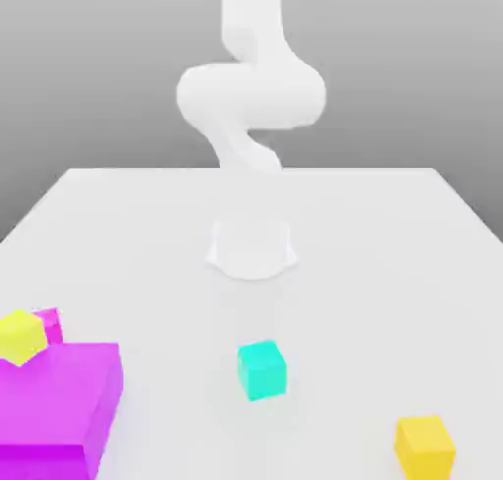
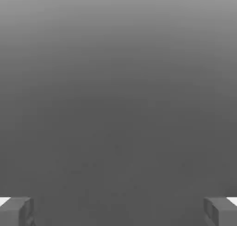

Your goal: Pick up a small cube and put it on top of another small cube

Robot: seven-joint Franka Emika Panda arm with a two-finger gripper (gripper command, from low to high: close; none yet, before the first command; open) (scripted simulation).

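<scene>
White table point(image 1: 393, 233), grey backdrop

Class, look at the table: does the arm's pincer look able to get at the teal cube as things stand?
Probably yes: the teal cube stands alone on the table, apart from the other blocks, and the pincer is open with nothing in it.

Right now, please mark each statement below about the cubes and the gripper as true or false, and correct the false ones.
1. The teal cube rests on the table, apart from the other blocks. True.
2. The golden yellow cube is stacked on the teal cube. False: it sits on the table alone, toward the exterior view's right.
3. The lemon-yellow cube rests on the big magenta block. True.
4. The gripper holds the teal cube. False: its fingers stand wide apart with nothing between them.
5. The big magenta block stands at the exterior view's right. False: it is at the left.
</scene>
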